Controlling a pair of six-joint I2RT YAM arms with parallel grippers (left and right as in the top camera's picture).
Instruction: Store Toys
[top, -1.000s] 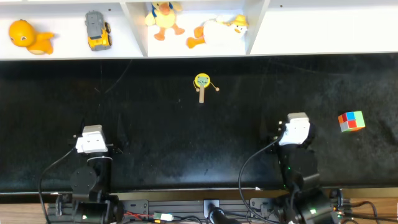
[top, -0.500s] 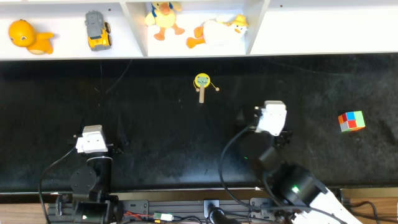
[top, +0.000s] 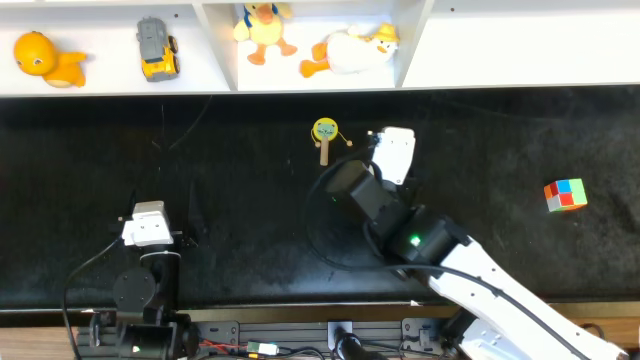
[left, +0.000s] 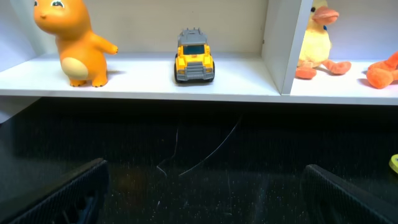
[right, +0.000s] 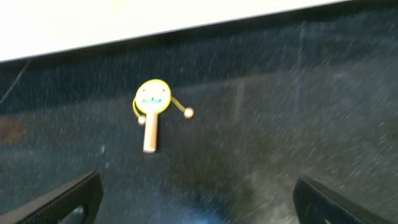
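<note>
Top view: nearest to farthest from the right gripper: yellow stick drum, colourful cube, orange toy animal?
From the right gripper:
1. The yellow round drum on a wooden stick, just left.
2. The multicoloured cube, far right.
3. The orange toy animal, left shelf.

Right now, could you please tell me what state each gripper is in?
Left gripper: open, holding nothing.
Right gripper: open, holding nothing; the rattle drum lies ahead of it, not touched.

Even overhead light, pretty bright: the white shelf (top: 500, 60) nearly washes out, the black mat (top: 250, 200) stays dark with faint sheen, and shadows are barely there.
</note>
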